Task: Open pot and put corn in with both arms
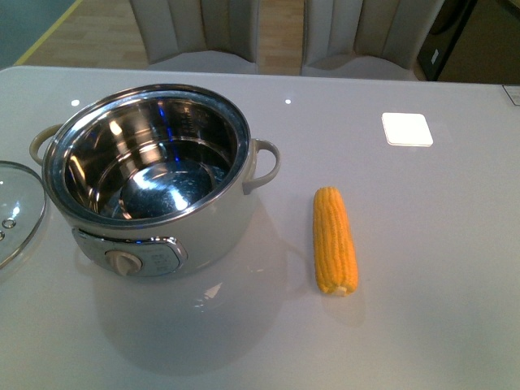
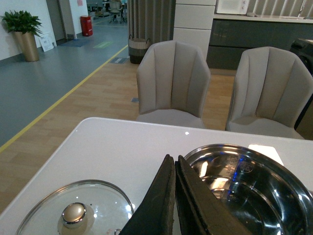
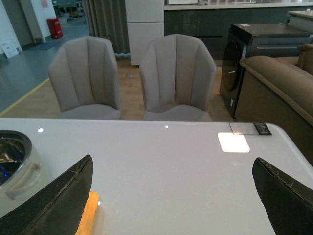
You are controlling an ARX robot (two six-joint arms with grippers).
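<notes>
- Lid's off already: the glass lid (image 1: pixel 16 207) lies flat on the table (image 1: pixel 431 333), low beside the left gripper (image 2: pixel 174 159), and the pot (image 1: pixel 218 231) gapes open, low on the gripper's other side.
- Left gripper: fingers (image 2: pixel 159 200) pressed flat together, nothing between them.
- Right gripper (image 3: pixel 172 161): jaws spread wide and empty.
- The corn (image 1: pixel 335 240) lies on the table beneath that right gripper, close by the finger nearest the pot. They don't touch.
- The pot sits further out on that same side, steel bowl bare.
- Handling call: the cob looks stiff and light, but it's round with slick kernels and likely to roll.
- Best hold looks like the thick middle, jaws across its width, squeezing firmly but not crushing the kernels.
</notes>
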